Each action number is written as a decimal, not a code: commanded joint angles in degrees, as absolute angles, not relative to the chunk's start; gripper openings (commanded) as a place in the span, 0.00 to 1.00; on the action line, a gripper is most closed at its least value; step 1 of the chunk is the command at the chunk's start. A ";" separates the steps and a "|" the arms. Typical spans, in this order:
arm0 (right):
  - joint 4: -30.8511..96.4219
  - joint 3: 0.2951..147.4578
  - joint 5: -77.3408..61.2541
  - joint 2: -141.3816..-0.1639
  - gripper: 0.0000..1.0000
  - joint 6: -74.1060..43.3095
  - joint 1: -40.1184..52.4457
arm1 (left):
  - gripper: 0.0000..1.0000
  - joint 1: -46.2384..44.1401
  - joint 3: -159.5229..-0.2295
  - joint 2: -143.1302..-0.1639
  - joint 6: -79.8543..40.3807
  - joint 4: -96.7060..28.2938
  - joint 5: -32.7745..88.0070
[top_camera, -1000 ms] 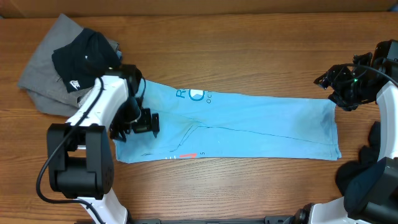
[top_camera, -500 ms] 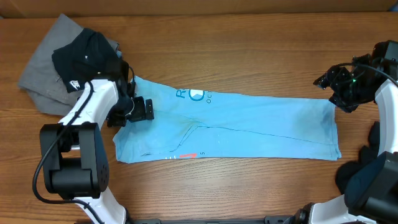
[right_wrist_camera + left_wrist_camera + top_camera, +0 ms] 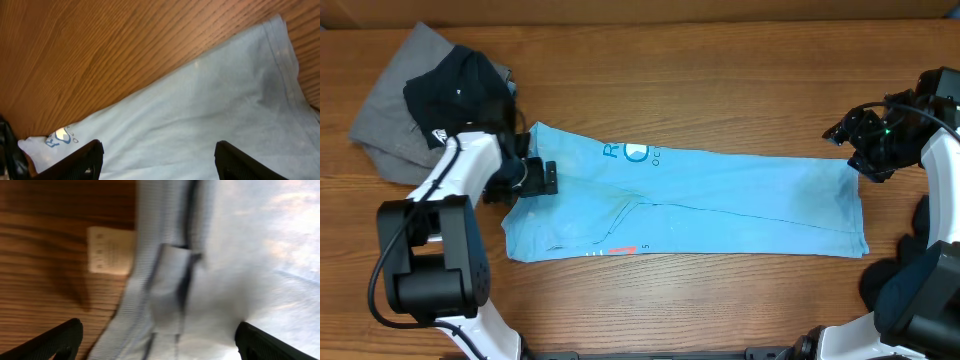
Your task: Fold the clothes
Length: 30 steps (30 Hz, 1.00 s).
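Observation:
A light blue T-shirt [image 3: 720,200] lies folded into a long strip across the table, white and teal print near its left end. My left gripper [image 3: 542,178] is open just above the shirt's left end; the left wrist view shows the collar and tag [image 3: 165,280] between the spread fingers [image 3: 160,342]. My right gripper [image 3: 847,130] is open and empty above the shirt's far right corner, and its wrist view looks down on the cloth [image 3: 200,115] between its fingers [image 3: 159,162]. A black shirt [image 3: 455,88] lies on a grey shirt [image 3: 390,125] at the far left.
The black and grey shirts form a pile at the table's back left corner, close behind the left arm. Bare wooden table [image 3: 720,80] runs behind and in front of the blue strip. The right arm's base stands at the right edge.
My left gripper has moved back and left along the shirt's left end, from its middle toward the collar corner. The right gripper and the shirt have stayed put.

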<state>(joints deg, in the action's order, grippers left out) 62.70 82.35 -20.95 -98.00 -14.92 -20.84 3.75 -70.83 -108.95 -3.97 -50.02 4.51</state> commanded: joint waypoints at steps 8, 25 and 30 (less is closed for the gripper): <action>60.27 81.36 -20.67 -98.13 0.75 -14.06 -20.62 | 1.00 8.78 -70.28 -108.66 2.79 -50.87 9.04; 60.31 81.36 -20.67 -98.13 0.76 -14.11 -20.62 | 0.86 6.22 -65.49 -113.06 6.46 -45.41 15.44; 59.68 81.36 -20.29 -98.13 0.79 -14.11 -20.64 | 0.81 6.07 -65.56 -113.08 6.28 -45.67 16.56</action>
